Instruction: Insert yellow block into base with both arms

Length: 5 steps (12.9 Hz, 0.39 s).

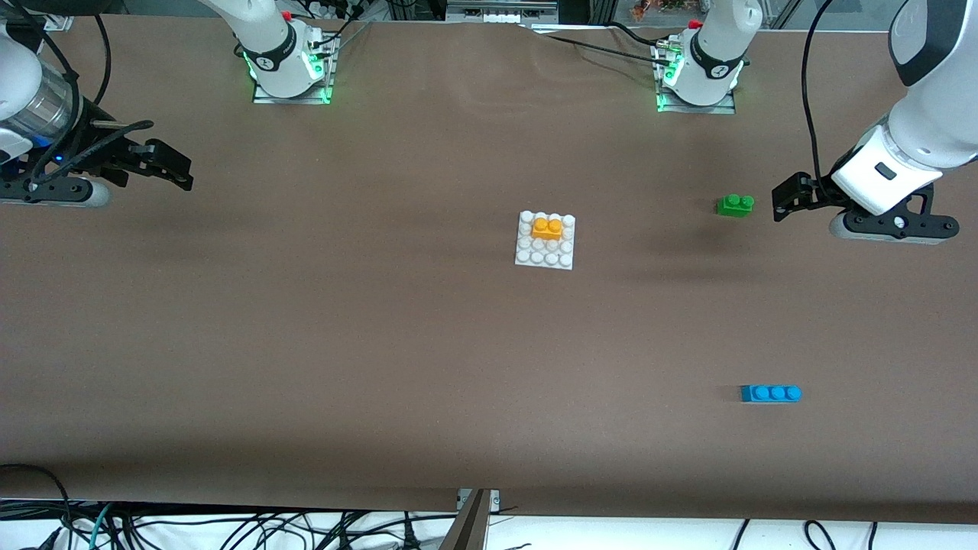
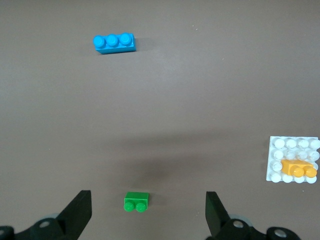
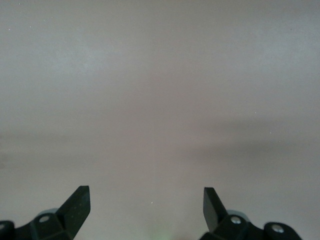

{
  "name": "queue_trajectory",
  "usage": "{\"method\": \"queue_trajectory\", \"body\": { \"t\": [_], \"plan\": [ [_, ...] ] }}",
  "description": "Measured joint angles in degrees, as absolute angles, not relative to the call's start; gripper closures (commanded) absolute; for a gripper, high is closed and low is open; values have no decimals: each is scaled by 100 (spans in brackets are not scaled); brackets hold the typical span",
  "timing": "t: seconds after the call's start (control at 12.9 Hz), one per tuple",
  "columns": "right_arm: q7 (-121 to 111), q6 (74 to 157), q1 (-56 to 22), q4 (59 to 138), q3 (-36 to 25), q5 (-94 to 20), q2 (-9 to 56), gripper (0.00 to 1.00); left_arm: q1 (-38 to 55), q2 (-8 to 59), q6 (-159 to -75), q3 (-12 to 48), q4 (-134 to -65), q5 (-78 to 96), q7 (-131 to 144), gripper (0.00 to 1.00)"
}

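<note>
While both arms wait at their own ends of the table (image 1: 306,344), the yellow block (image 1: 547,228) sits seated on the base (image 1: 545,241) mid-table, in the stud rows farther from the front camera. Left gripper (image 2: 148,212) hangs jaws spread, empty, over bare table by the green brick (image 1: 735,205); right gripper (image 3: 147,207) likewise spread and empty. Blue brick (image 1: 771,393) lies nearer the camera.
</note>
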<state>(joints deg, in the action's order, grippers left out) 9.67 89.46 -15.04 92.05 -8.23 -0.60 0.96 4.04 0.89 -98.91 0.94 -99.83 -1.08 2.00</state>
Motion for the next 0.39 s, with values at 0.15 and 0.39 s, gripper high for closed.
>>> {"method": "queue_trajectory", "body": {
  "t": [0.15, 0.39],
  "plan": [
    [967, 8946, -1504, 9205, -823, -60, 96, 0, 392, 77, -9893, 68, -9981, -108, 200, 0],
    [967, 8946, -1504, 9206, -823, -60, 96, 0, 391, 64, -9898, 75, -9952, -108, 200, 0]
  ]
}}
